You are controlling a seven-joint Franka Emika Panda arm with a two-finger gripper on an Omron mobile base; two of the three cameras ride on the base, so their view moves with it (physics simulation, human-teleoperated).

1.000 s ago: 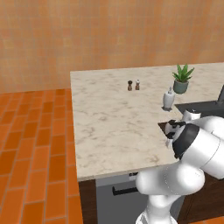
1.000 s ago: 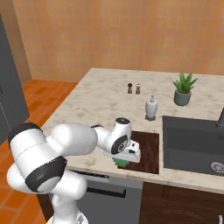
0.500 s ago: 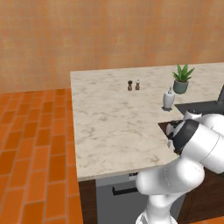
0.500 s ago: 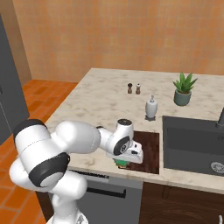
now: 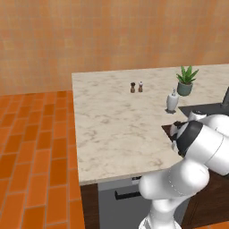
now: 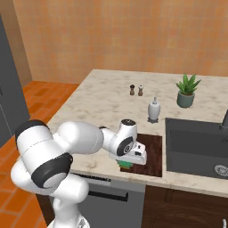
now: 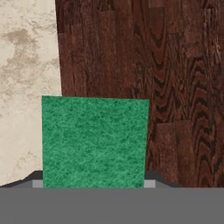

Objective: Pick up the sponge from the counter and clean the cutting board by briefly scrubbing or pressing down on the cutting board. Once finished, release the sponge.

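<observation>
A simulated kitchen with an orange tiled wall and brick-red floor holds a pale marbled counter (image 6: 102, 100) over dark cabinets. At its near edge, the sponge (image 7: 95, 142) sits directly under the gripper (image 6: 129, 161), its green face filling the lower middle of the hand view and a sliver of green peeking out beneath the hand in the right base view. The gripper's jaws appear pinched on the sponge's two sides, though the fingertips themselves are mostly hidden behind the block, so the hold is judged from how closely the sponge sits in the hand. The sponge straddles the edge of the cutting board (image 7: 162, 74): one part lies over the dark reddish wood, the other over bare stone. The board stretches away ahead of the gripper and to one side of it. The hand points straight down, which suits pressing the sponge flat against the wood. Beyond the board, farther from the gripper, stands a white soap dispenser (image 6: 154, 109); past that are two small shakers (image 6: 136, 90) and a potted plant (image 6: 186, 91). A dark sink basin (image 6: 198, 147) lies just beside the board's far side.
</observation>
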